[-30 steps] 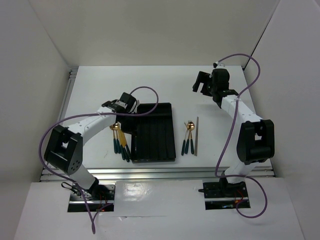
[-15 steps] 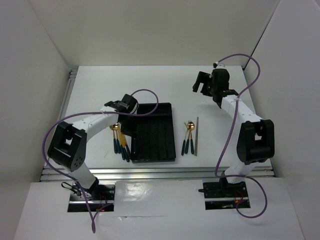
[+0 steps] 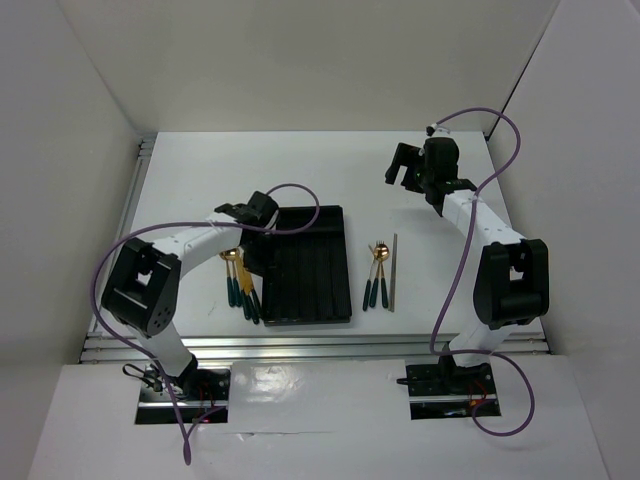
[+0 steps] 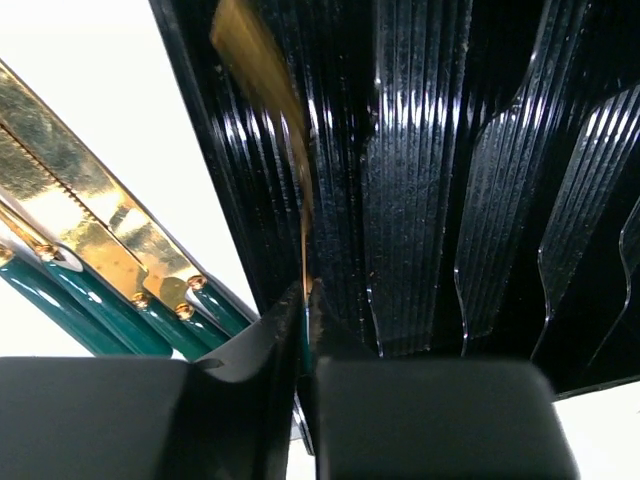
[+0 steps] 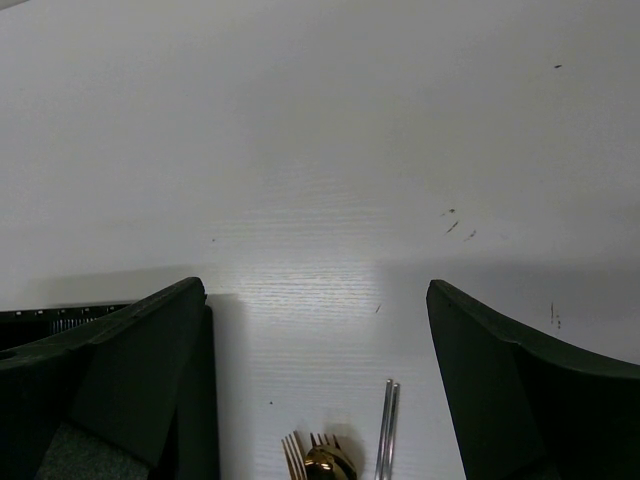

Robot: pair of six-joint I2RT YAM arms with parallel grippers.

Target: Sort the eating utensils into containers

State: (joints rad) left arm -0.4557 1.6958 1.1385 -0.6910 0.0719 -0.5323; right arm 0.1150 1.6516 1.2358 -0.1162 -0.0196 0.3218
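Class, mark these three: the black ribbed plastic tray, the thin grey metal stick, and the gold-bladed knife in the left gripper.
Black ribbed plastic tray [image 3: 315,275]: top external view, bare floor of a compartment.
Thin grey metal stick [image 3: 394,272]: top external view, mid-shaft.
Gold-bladed knife [image 4: 262,70]: left wrist view, upper blade.

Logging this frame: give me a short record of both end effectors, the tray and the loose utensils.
tray: black, between two utensil groups
left end effector: shut on gold-headed utensil, above the tray's left side
right end effector: open, holding nothing, over bare table
left group: on table, beside tray's left edge
right group: on table, grey stick at its right
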